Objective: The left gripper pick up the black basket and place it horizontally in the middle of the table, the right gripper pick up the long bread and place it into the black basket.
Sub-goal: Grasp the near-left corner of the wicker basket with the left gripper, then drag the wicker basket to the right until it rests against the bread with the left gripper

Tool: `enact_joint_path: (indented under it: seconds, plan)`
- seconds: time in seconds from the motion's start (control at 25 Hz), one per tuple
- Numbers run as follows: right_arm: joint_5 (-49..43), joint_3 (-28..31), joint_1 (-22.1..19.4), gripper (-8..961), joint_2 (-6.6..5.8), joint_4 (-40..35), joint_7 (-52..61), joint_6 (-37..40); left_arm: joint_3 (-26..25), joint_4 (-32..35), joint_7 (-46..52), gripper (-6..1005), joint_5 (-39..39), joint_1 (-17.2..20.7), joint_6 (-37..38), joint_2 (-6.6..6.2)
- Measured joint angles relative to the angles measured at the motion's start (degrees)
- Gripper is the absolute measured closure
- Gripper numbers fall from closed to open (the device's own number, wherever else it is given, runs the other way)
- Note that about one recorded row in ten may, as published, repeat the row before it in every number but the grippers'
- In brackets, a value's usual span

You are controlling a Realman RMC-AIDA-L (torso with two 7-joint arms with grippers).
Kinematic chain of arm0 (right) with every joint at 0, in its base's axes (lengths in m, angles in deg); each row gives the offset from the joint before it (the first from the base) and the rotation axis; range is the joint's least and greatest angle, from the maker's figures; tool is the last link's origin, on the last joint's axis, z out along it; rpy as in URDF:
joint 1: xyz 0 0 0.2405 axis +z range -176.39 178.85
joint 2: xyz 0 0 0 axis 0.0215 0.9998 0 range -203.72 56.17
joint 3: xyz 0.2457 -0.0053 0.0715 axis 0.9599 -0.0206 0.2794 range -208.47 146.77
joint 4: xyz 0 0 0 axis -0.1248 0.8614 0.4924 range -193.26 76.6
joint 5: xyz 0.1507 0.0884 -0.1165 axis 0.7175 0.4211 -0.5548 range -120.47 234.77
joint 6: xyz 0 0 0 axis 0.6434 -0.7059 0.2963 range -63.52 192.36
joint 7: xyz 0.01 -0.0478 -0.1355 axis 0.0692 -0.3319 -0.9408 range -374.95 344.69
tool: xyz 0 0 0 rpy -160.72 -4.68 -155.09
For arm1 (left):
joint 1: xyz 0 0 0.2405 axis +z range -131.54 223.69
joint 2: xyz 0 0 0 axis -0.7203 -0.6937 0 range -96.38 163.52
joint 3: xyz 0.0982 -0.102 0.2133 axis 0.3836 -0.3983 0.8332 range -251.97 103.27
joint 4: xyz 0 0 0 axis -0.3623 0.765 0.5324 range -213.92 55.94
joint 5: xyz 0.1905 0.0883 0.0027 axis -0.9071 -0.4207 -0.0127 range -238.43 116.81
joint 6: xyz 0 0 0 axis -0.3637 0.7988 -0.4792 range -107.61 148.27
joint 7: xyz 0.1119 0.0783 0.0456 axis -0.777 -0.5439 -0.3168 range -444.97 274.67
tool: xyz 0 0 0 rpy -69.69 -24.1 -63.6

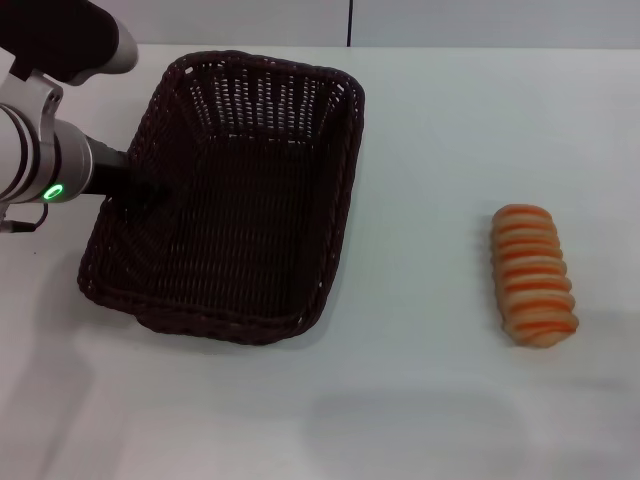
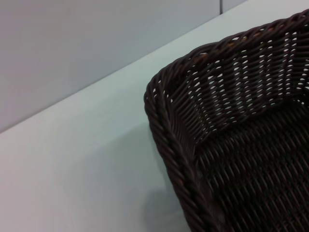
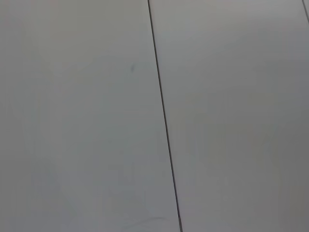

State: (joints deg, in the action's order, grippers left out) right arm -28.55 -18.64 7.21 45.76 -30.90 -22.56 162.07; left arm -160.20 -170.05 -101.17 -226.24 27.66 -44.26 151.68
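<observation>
A: White table [image 1: 420,420], plain wall behind. Where's the black basket [image 1: 240,200]?

B: On the table's left part, long bread [image 1: 533,275] well apart on the right.

A: How would it handle?

B: Likely light, stiff wicker; take its braided rim.

A: Fingers?

B: The left gripper [image 1: 135,185] sits at its left rim; grip state unclear. Right gripper unseen.
</observation>
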Motion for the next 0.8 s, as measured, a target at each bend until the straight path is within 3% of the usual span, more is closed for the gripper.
enact_joint_path:
  seconds: [0.04,0.44,0.64,0.8]
  plan:
    - [0.0,0.0,0.0,107,0.0,0.0,0.0,0.1,0.0,0.0,-0.2,465,0.0,0.0,0.0,0.0]
    - [0.0,-0.1,0.0,107,0.0,0.0,0.0,0.5,-0.2,2.0,-5.2,665,0.3,-1.6,0.3,0.06]
    - [-0.1,-0.1,0.1,107,0.0,0.0,0.0,0.7,-0.1,2.0,-10.7,667,1.0,-2.1,0.9,0.16]
    - [-0.1,-0.7,0.2,107,-0.04,0.1,0.0,1.2,-3.0,1.6,-18.8,669,6.7,-4.0,0.8,0.02]
